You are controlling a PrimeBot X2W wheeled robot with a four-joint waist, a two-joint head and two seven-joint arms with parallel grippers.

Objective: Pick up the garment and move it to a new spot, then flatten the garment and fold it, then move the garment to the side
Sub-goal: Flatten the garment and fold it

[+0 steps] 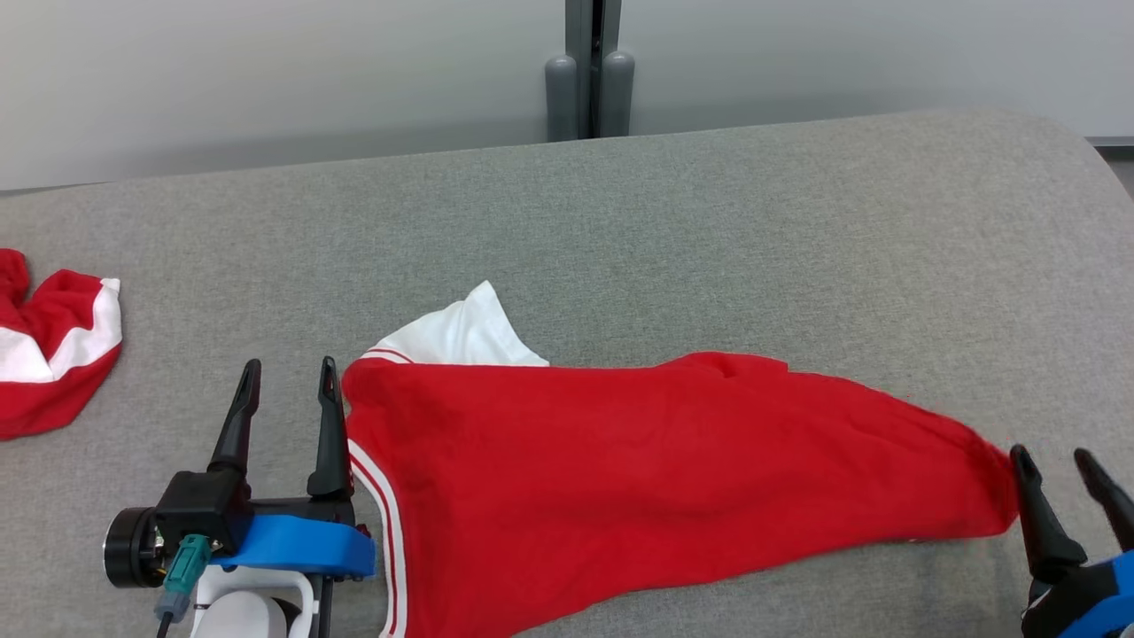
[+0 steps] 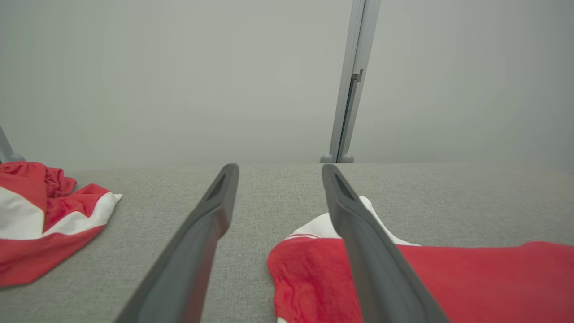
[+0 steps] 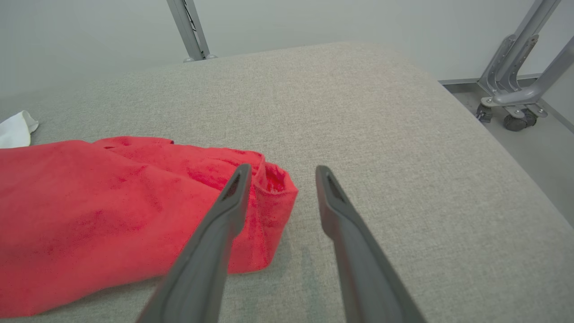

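Matt red cloth garment (image 1: 638, 487)

Red garment (image 1: 638, 478), white stripes

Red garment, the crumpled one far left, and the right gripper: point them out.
red garment (image 1: 638, 478), head view, middle of its red body
crumpled garment (image 1: 53, 354), head view, middle of its folds
right gripper (image 1: 1051, 455), head view, midway between its fingers

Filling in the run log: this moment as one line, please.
garment: spread on grey surface | left gripper: open, beside its striped edge | right gripper: open, at its other end
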